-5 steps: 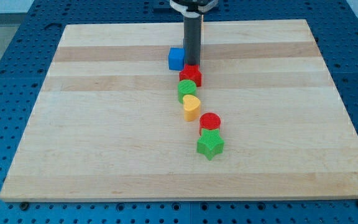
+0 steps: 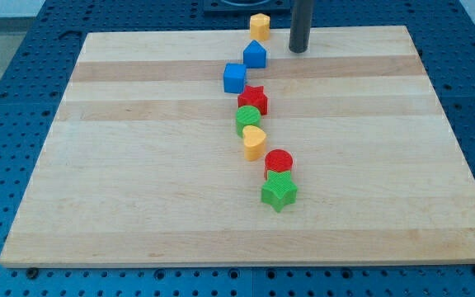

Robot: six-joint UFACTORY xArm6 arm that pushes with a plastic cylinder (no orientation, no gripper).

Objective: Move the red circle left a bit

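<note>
- Nearest the view's bottom, the green star (image 2: 279, 192) sits on the wooden board (image 2: 138, 206), touching the red circle (image 2: 279, 161) just at its 12 o'clock. The two are so close that a careless shove on the circle would likely drag the star along.
- The red circle, the block to be nudged left, lies a little right of the board's centre. Its 3 o'clock side is open board, which I judge to be the side to push from.
- At the circle's 11 o'clock stands a yellow heart-like block (image 2: 255, 142), then the green circle (image 2: 247, 120) and the red star (image 2: 254, 100), packed in a chain running up the view.
- Farther on come the blue cube (image 2: 234, 78), a blue house-shaped block (image 2: 255, 54) and a yellow block (image 2: 260, 25) at the far edge.
- My tip (image 2: 298, 49) rests near the far edge, at the red circle's 12 o'clock and well apart from it, right of the blue blocks and touching none.
- There are no jaws to report: the arm ends in a plain rod.
</note>
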